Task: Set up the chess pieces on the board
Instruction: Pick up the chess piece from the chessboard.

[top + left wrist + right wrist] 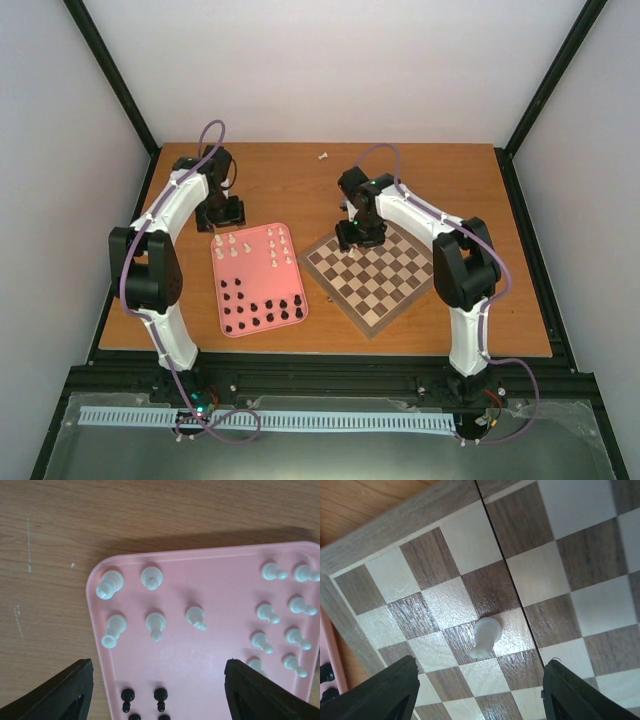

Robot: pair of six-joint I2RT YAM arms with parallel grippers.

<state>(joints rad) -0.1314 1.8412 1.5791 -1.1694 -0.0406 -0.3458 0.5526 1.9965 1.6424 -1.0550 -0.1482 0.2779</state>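
Right wrist view: one cream knight (485, 637) stands on the board (560, 555) just ahead of the right gripper (479, 690), about midway between its fingers (385, 695), which are spread wide and hold nothing. The knight looks light, hard and smooth, likely to tip or squirt out. A pinch on the stem under the head seems safest. The right arm reaches forward, wrist bent down, with the board's corner ahead-left. The left gripper (159, 692), likewise spread and empty, hangs over the pink tray (220, 645), the other chess pieces (155, 625) below and ahead.
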